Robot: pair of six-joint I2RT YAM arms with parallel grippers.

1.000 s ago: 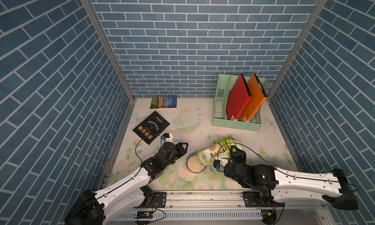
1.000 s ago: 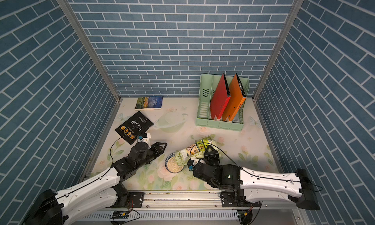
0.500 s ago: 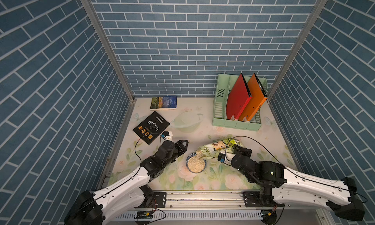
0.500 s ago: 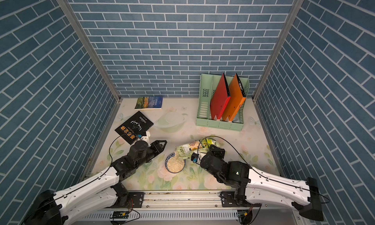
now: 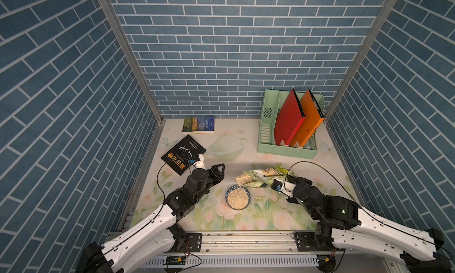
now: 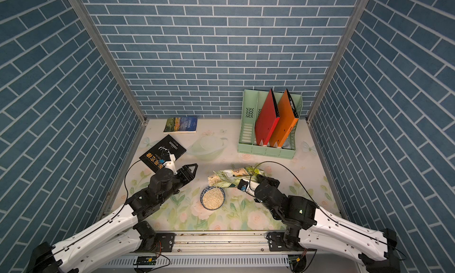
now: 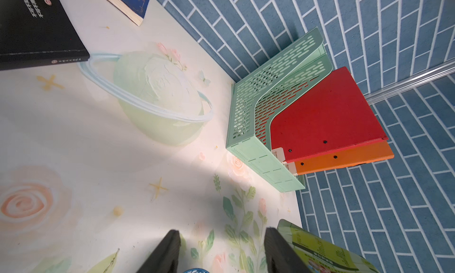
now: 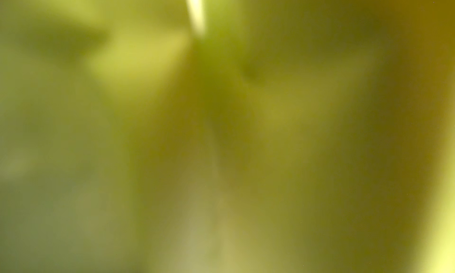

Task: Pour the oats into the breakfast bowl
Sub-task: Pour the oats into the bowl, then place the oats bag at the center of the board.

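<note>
the breakfast bowl sits on the flowered tablecloth between the two arms, and in both top views it is filled nearly to its dark rim with the oats. just beyond the bowl, on its far right side, the green pouch lies almost level, its open mouth turned toward the bowl and close to the rim without touching it; more pale flakes show inside that mouth. the pouch's other end runs into the right gripper, which appears clamped on it. the fingers themselves are hidden behind the pouch and the wrist, and the right wrist view is nothing but a blurred yellow-green surface pressed close to the lens. the left gripper hovers to the bowl's far left, apart from it, with its jaws spread and nothing between them. in the left wrist view the bare cloth shows through the gap, and a corner of the pouch shows just outside one finger. further out on that side lies a black book, and well behind the bowl to the right stands a mint file rack holding a red and an orange binder.
</note>
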